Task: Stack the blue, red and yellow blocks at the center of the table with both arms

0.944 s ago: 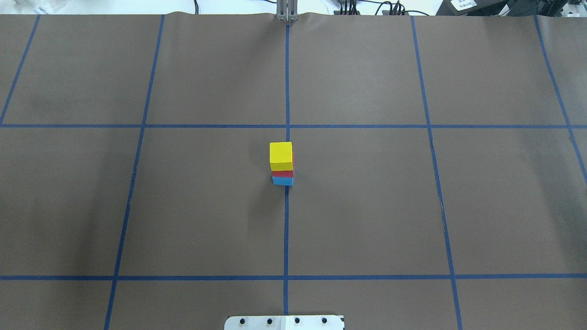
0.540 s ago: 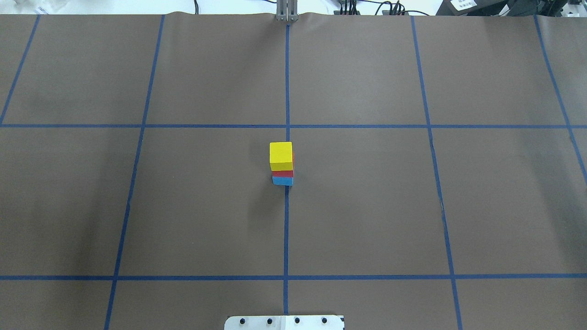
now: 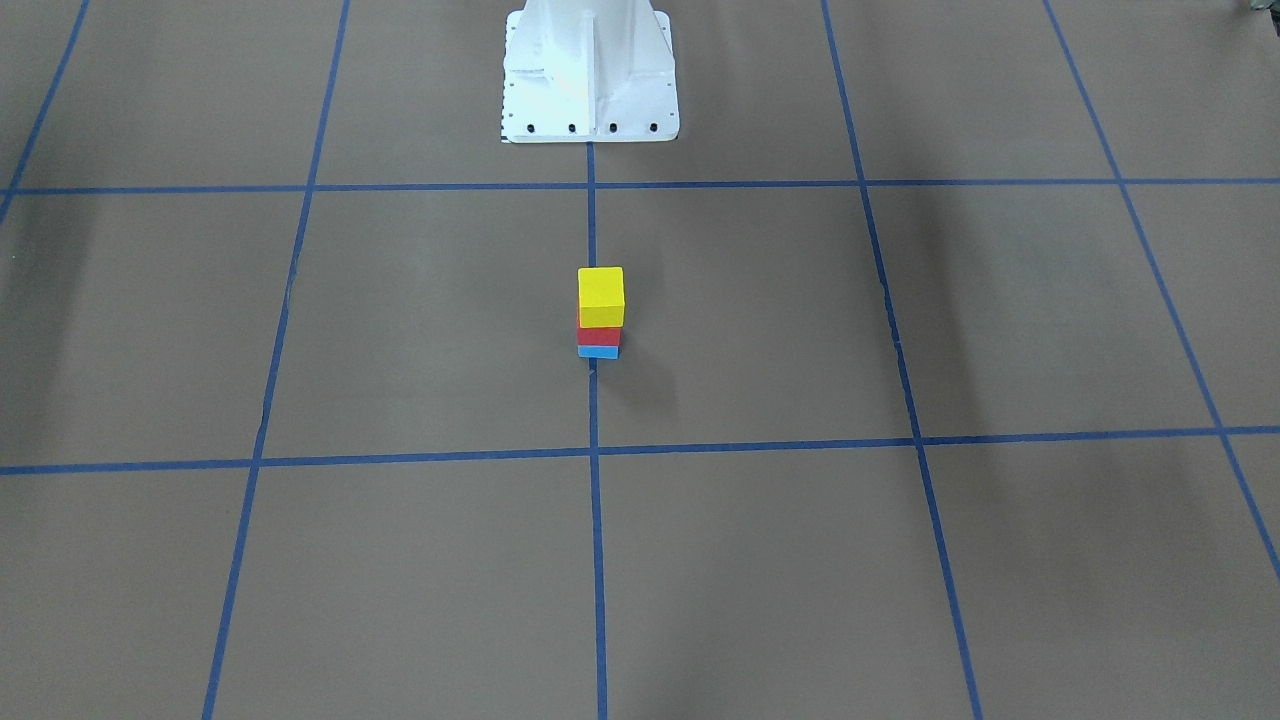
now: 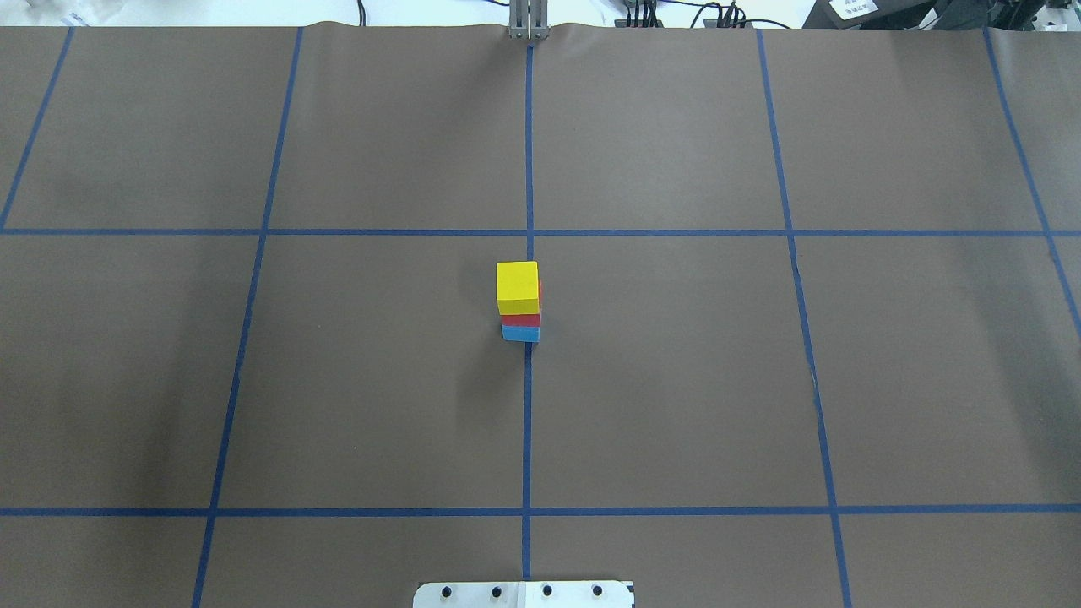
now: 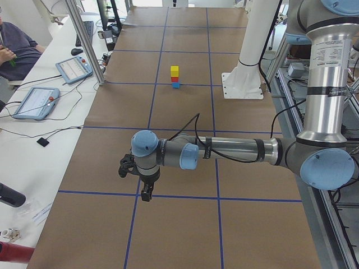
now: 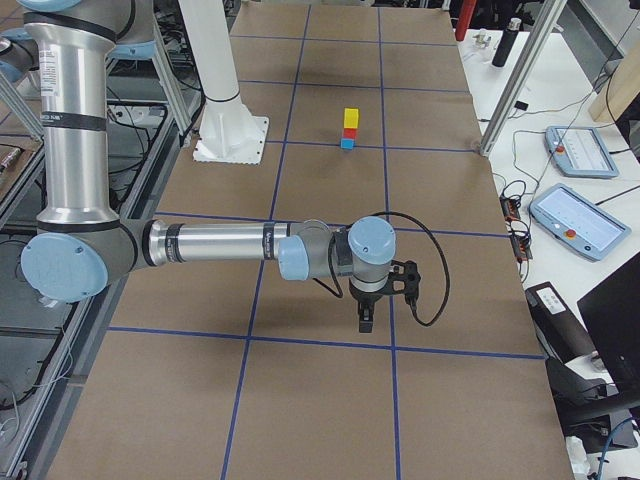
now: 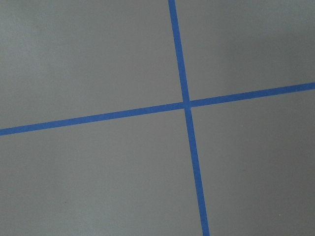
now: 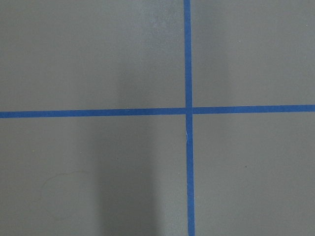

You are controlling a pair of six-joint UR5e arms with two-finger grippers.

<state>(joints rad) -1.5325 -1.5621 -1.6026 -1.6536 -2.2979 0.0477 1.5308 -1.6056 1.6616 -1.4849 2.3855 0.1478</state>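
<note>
At the centre, stack (image 4: 520,320) unmoved, yellow block (image 4: 517,283) topmost

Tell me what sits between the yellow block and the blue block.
The red block, touching the yellow block above and the blue block below; the overhead view shows it.

Bright, even light; soft broad shadows across the table (image 4: 676,380); all views sharp.

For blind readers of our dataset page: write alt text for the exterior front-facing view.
Three blocks stand stacked on the center blue tape line of a brown table: yellow block on top, red block in the middle, blue block at the bottom. The foot of a white stand sits at the view's top edge.
</note>
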